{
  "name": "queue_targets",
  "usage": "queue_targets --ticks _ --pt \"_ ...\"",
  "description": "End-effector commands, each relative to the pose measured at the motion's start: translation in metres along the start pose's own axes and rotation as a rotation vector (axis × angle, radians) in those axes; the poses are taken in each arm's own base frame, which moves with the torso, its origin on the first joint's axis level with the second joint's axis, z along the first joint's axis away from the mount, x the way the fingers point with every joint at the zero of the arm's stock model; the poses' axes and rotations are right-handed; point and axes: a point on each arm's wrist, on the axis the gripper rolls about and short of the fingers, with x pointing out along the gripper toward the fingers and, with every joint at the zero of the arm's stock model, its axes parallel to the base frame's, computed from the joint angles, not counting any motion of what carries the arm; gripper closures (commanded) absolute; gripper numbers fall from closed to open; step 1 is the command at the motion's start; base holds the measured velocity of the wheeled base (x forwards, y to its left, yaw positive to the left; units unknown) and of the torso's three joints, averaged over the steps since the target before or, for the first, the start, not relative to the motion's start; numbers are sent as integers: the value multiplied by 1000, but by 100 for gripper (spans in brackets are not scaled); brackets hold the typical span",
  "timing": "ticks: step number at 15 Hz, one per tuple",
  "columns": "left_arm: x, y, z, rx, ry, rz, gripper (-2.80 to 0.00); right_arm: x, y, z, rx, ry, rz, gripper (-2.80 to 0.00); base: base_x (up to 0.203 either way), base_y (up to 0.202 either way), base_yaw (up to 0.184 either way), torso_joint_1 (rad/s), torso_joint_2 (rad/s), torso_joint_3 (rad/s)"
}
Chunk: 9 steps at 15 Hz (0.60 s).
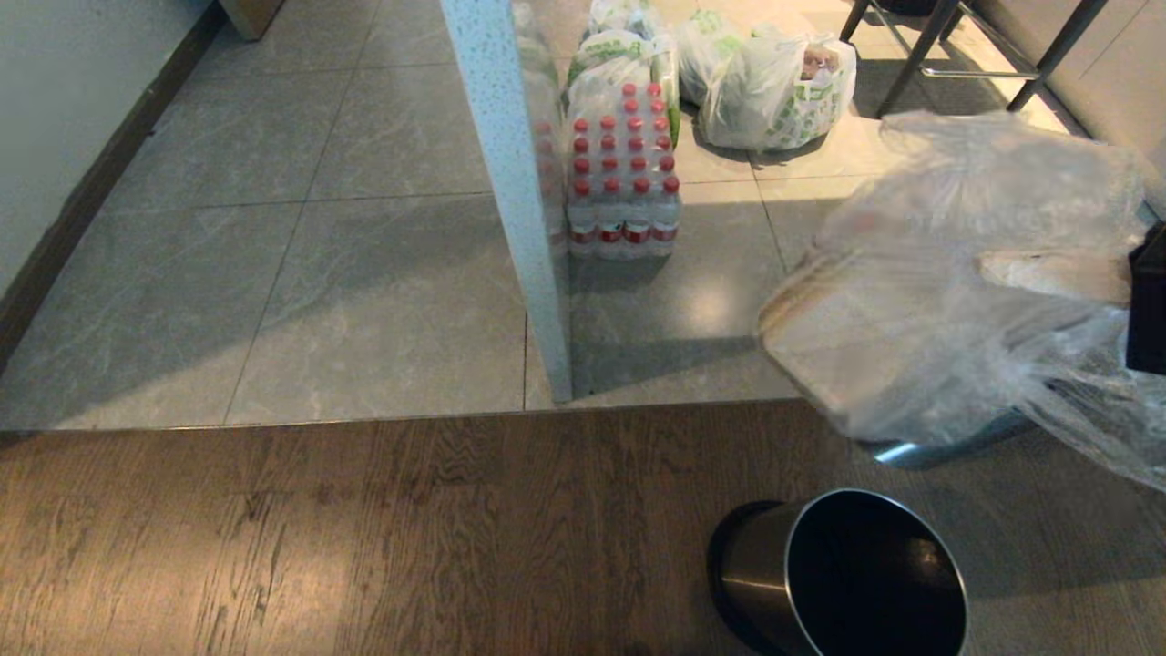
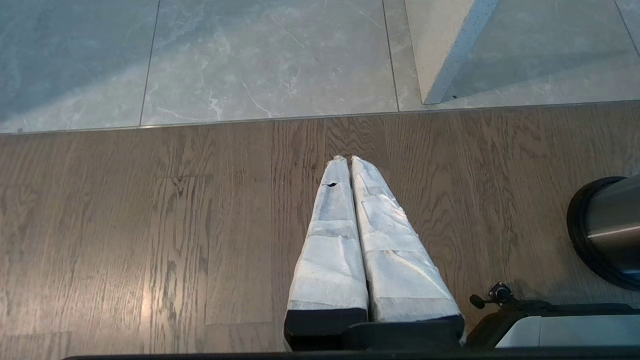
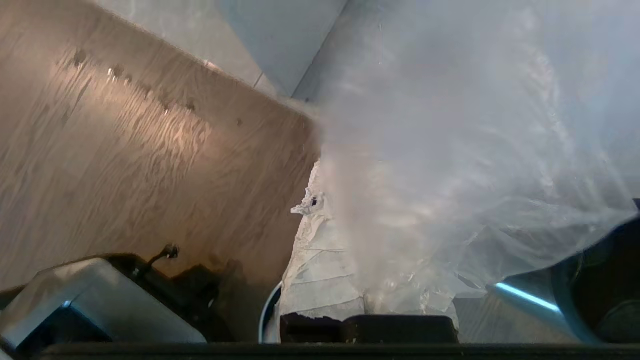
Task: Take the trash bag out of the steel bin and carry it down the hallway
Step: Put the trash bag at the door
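Note:
The trash bag [image 1: 947, 282], clear and crumpled with a tan flat piece showing through, hangs in the air at the right, above and beyond the steel bin [image 1: 761, 569]. The bin stands on the wooden floor with its dark inside showing nothing in it. My right gripper [image 3: 340, 200] is shut on the bag's plastic, which drapes over one white-wrapped finger. Its black body [image 1: 1150, 301] shows at the right edge of the head view. Over the wood floor, left of the bin [image 2: 607, 220], my left gripper [image 2: 348, 159] is shut with nothing in it.
A white speckled post [image 1: 510, 182] stands where wood meets grey tile [image 1: 273, 237]. Behind it are a pack of red-capped bottles [image 1: 624, 182] and white grocery bags [image 1: 774, 82]. Dark chair legs [image 1: 920, 46] stand at the back right. A wall with a dark baseboard [image 1: 82, 200] runs along the left.

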Motion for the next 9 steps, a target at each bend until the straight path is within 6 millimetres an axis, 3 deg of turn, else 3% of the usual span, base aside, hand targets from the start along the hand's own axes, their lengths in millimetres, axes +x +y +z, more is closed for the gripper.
queue_targets --ticks 1,6,9 --pt "0 0 0 -1 2 1 0 -11 0 4 -8 -42 -10 0 0 0 0 0 0 0" --pt "0 0 0 -1 1 1 0 -39 -2 6 -13 -115 -75 0 0 0 0 0 0 0" --pt "0 0 0 -1 2 1 0 -64 4 -14 -8 -117 -116 0 0 0 0 0 0 0"
